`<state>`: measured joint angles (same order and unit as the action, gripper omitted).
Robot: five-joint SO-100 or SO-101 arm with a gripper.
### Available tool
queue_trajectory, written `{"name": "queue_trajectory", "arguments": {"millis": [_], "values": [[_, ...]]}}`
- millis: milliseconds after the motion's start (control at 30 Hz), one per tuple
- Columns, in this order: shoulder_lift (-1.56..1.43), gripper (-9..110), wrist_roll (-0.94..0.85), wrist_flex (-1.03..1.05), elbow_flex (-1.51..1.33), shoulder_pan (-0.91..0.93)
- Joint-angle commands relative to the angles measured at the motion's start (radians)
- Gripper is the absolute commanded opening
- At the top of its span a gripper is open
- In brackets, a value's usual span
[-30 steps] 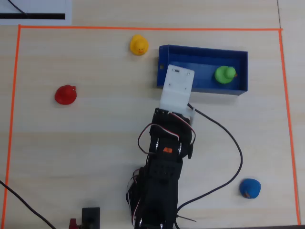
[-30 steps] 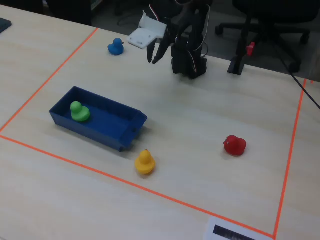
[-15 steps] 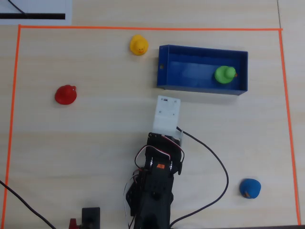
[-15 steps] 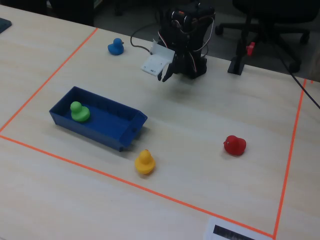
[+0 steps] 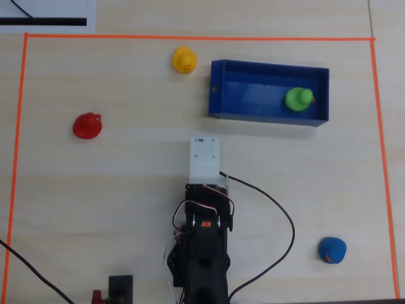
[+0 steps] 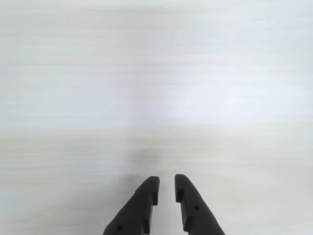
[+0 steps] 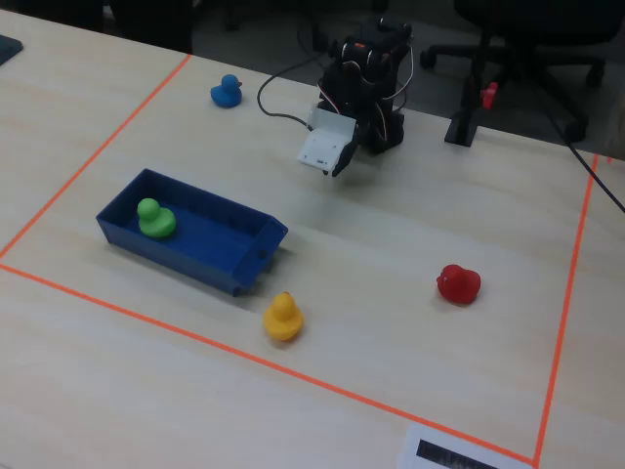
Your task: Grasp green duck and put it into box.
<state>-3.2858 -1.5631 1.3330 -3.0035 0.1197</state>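
In the overhead view, a small red rubber duck [image 5: 87, 125] is sitting near the left line of the orange tape border [image 5: 17, 126] on the pale wooden worktop [image 5: 95, 190], with bare wood all around it. A small yellow rubber duck [image 5: 184, 59] is resting just beside the upper left corner of the large blue plastic box [image 5: 269, 117]. The black two-finger gripper [image 6: 167, 187] is pointing down over empty worktop in the wrist view, its jaws slightly parted and grasping nothing. The small bright green rubber duck [image 5: 298, 99] is lying inside the box, toward its right end, well apart from the gripper. A small blue rubber duck [image 5: 331, 249] is sitting near the lower right corner.
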Motion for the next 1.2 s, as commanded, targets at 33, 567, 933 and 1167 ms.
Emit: {"name": "queue_trajectory", "arguments": {"millis": [33, 567, 933, 1167], "values": [[-0.021, 0, -0.002, -0.002, -0.017, -0.018], [-0.023, 0, -0.009, 0.012, -0.106, -0.031], [-0.025, 1, -0.008, 0.012, -0.106, -0.075], [-0.025, 1, -0.008, 0.012, -0.106, -0.075]]}}
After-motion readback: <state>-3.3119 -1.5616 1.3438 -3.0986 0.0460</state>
